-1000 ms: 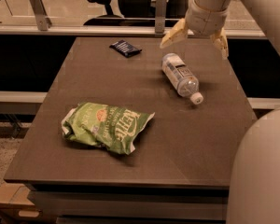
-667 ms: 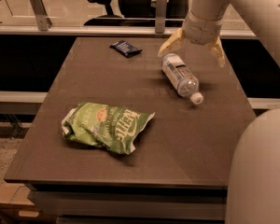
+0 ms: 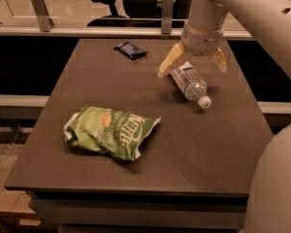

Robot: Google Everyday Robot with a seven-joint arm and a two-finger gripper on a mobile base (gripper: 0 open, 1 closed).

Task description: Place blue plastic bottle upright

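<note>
The blue plastic bottle lies on its side on the dark table, at the right rear, its white cap pointing toward the front right. It is clear with a white-and-blue label. My gripper hangs open just above the bottle's base end. One tan finger stands left of the bottle and the other to its right. The jaws straddle the bottle's rear part without closing on it.
A crumpled green chip bag lies at the front left of the table. A small dark blue snack packet lies at the rear centre. The robot's white body fills the lower right. An office chair stands behind the table.
The gripper has come down and slightly left toward the bottle, from above the table's rear edge to straddling the bottle's base end. The bottle and the other items have not moved.
</note>
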